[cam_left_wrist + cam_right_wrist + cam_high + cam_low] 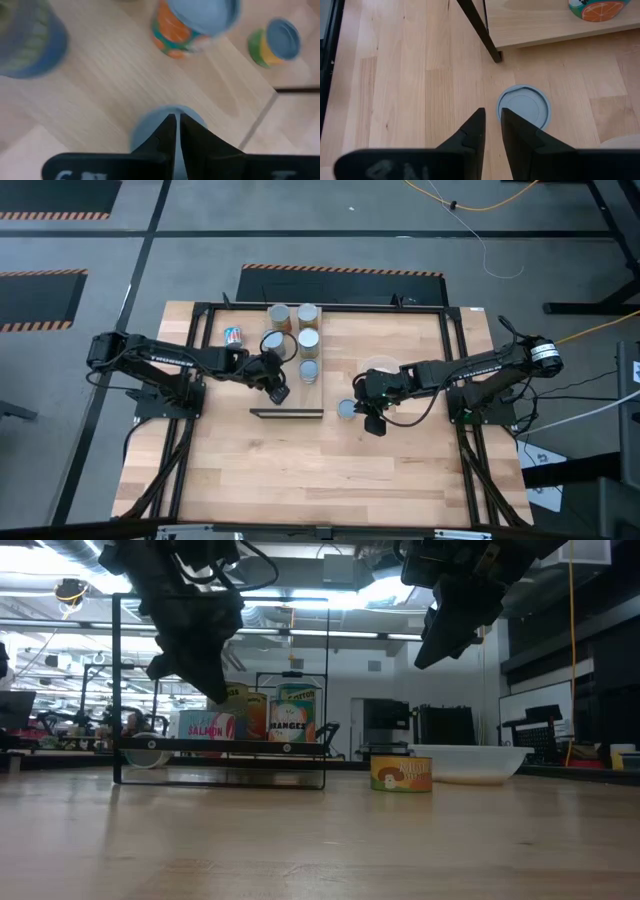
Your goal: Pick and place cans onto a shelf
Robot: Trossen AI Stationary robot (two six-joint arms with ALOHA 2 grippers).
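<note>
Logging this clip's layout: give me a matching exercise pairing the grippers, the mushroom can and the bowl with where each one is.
1. left gripper
2. right gripper
3. mushroom can
4. bowl

A. standing on the bare tabletop, off the shelf
B. over the shelf, among its cans
C. under the right arm, by the table's right side
D. above the lone can on the table

Pairs: 1-B, 2-D, 3-A, 4-C

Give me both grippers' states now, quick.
Left gripper: shut, holding nothing, above the shelf.
Right gripper: nearly closed, empty, beside a can.
</note>
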